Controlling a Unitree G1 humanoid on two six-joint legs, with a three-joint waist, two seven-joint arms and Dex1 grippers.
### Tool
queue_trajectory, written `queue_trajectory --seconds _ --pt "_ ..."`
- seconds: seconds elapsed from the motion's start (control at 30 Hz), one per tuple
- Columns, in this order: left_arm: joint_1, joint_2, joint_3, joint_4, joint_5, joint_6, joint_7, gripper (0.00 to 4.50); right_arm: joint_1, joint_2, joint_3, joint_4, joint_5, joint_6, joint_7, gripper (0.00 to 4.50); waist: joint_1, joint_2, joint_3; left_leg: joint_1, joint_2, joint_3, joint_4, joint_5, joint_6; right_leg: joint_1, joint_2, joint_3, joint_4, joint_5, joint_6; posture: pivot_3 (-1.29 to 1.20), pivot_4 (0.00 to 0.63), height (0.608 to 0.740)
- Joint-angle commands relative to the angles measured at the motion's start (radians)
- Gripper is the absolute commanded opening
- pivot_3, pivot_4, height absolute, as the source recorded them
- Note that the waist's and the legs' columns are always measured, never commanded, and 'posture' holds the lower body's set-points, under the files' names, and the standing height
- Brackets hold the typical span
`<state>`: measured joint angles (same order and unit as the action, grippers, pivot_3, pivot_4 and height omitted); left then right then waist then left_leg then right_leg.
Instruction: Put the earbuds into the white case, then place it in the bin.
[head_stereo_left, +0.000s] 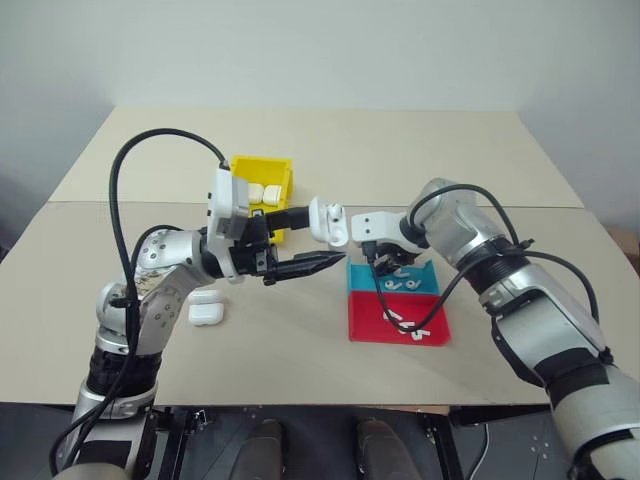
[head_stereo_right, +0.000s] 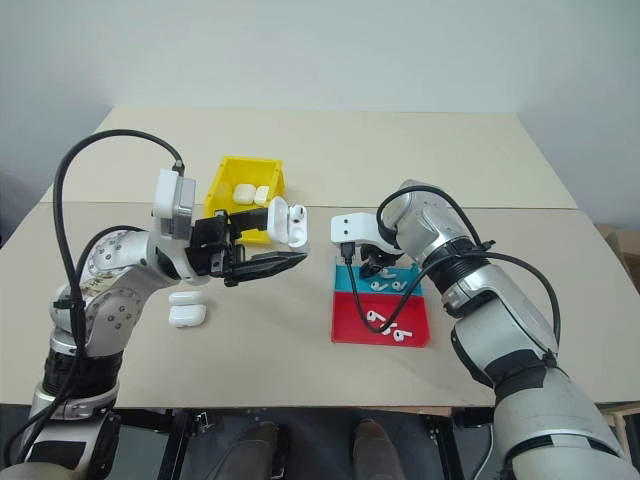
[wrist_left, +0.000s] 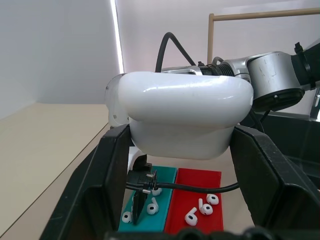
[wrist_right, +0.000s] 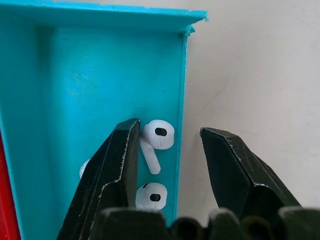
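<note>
- Two grippers over a beige table (head_stereo_left: 300, 350).
- L gripper (head_stereo_right: 285, 238) clamped on the white case (head_stereo_right: 287, 221), lid hinged open, held up in the air between the bin (head_stereo_right: 228, 178) and the trays. L wrist view: case (wrist_left: 185, 112) sits across both black fingers (wrist_left: 112, 165), pressed on each side.
- R gripper (wrist_right: 170, 150) points steeply down into the teal tray (wrist_right: 75, 90), jaws partly apart, nothing gripped. One finger (wrist_right: 117, 165) is inside the tray, the other outside its side wall, over the bare table.
- Earbuds: one (wrist_right: 156, 140) lies between the jaws against the tray's inner wall, stem pointing away from the bud; a 2nd (wrist_right: 151, 196) just beside it, nearer the wrist; a 3rd partly hidden behind the inner finger.
- Red tray (head_stereo_left: 375, 325) touches the teal one on its near side, w/ more earbuds (head_stereo_left: 392, 318) loose on it.
- Yellow bin at far left-centre of the table, w/ closed white cases inside (head_stereo_left: 262, 192).
- 2 spare cases (head_stereo_left: 205, 306) lie shut on the table under the L arm, side by side, well apart from the trays.
- Black cable (head_stereo_left: 400, 315) from the R wrist loops down over the red tray.
</note>
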<state>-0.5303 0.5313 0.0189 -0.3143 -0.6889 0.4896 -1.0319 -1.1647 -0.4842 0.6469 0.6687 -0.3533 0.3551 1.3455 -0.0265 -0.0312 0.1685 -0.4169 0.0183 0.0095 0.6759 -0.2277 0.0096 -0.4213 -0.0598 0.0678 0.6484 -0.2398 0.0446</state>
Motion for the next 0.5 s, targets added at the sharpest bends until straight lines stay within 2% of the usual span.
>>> queue_trajectory --seconds 0.03,0.5 --pt "-0.002 0.005 0.016 -0.033 -0.012 -0.016 0.003 2.78 0.005 -0.014 -0.017 -0.013 -0.012 -0.014 0.016 2.36 0.0 0.0 0.0 0.0 0.0 0.0 0.0 0.0 0.0 0.0 0.0 0.0 0.0 0.0 0.0 0.0 0.15 0.74" --pt "0.001 0.004 0.018 -0.035 -0.01 -0.022 0.005 2.78 0.016 -0.018 -0.023 -0.014 -0.017 -0.037 0.033 2.36 -0.001 0.0 0.0 0.0 0.0 0.0 0.0 0.0 0.0 0.0 0.0 0.0 0.0 0.0 0.0 0.0 0.15 0.74"
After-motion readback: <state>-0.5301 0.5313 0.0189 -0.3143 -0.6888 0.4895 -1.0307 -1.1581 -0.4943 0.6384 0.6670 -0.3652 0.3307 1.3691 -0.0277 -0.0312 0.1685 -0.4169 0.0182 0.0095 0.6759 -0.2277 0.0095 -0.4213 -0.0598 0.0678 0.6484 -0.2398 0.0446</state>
